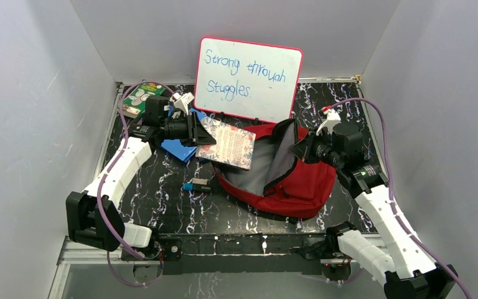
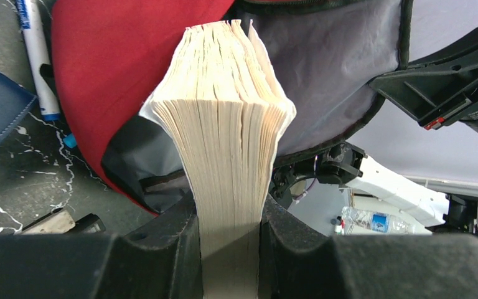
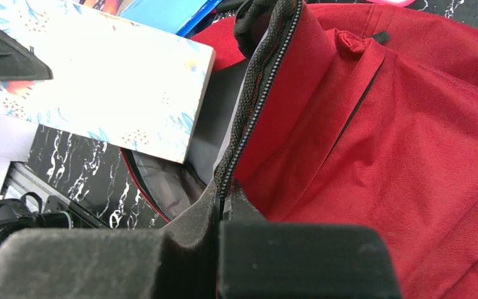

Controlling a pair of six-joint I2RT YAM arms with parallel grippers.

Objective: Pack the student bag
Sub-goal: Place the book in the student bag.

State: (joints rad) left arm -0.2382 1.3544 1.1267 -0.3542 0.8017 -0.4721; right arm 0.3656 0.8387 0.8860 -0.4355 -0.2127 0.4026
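Red student bag (image 1: 299,184) is lying centre-right on the table (image 1: 162,205), its mouth gaping toward the left arm and grey lining showing. Your right gripper (image 3: 224,202) is pinching the zipper edge of that mouth, jaws closed right down on the black zipper tape and lifting the flap. Your left gripper (image 2: 230,218) is clamping the floral book (image 2: 224,112) by one edge, jaws partly open around its thickness. The pages are fanning out ahead, and the far corner is reaching over the opening's left lip. Step in hand, as I'm reading it, is feeding the book in. You're wanting the flap held high and taut, the book angling down along the lining, and the leading corner passing under the zipper line before you're letting go. Behind the bag, the whiteboard (image 1: 249,78) is leaning on the back wall.
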